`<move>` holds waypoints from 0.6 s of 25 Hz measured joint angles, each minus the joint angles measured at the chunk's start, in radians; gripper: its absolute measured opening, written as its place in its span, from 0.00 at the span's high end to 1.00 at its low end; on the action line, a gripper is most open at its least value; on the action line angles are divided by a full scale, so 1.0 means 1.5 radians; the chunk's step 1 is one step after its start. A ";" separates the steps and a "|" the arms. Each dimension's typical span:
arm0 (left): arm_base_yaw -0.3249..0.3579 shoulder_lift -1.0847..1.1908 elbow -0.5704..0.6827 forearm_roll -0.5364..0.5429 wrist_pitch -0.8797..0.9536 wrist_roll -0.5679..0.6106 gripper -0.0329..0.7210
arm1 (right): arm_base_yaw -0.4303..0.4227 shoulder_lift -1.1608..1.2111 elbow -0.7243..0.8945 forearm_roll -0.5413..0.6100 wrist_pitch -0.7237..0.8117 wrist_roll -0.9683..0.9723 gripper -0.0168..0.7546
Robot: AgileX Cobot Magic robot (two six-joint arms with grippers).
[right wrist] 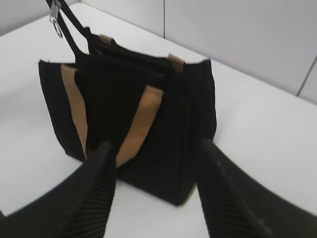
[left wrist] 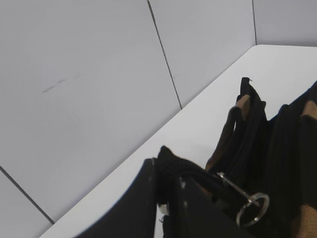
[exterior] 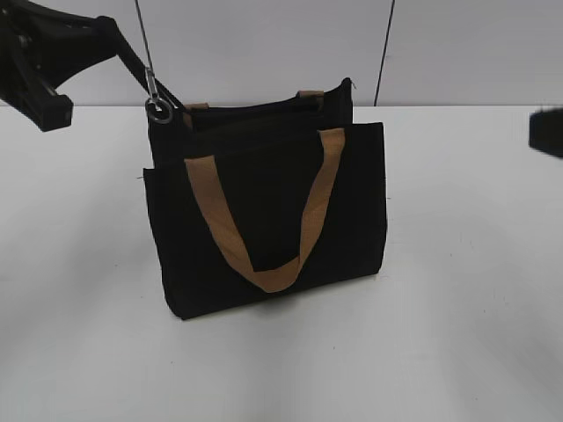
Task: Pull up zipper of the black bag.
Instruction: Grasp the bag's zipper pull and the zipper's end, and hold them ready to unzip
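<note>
The black bag [exterior: 264, 220] stands upright on the white table [exterior: 457, 334]. Its zipper [exterior: 157, 107], with a silver ring pull, sits at the bag's top left corner, pinched by the left gripper [left wrist: 166, 191]. The right gripper [right wrist: 156, 193], fingers spread wide, hovers off the bag's right end

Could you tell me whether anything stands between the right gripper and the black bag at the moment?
Nothing visible does. In the right wrist view, the right gripper is open, its fingers spread toward the near end of the black bag, with only bare white table around it. The tan handle lies flat against the bag's side.
</note>
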 joint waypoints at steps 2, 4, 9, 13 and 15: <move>0.000 0.000 0.000 0.000 0.000 0.000 0.92 | 0.000 0.075 -0.040 0.060 0.004 -0.073 0.46; 0.000 0.000 0.000 0.000 -0.001 0.000 0.92 | 0.000 0.135 -0.072 0.110 0.025 -0.135 0.47; 0.000 0.000 0.000 0.000 -0.001 0.000 0.92 | 0.044 0.257 -0.143 0.197 0.059 -0.229 0.47; 0.000 -0.001 0.000 -0.001 -0.001 0.000 0.92 | 0.141 0.342 -0.205 0.210 0.008 -0.266 0.47; 0.000 -0.001 0.000 -0.001 -0.001 0.000 0.92 | 0.192 0.383 -0.236 0.210 -0.022 -0.278 0.47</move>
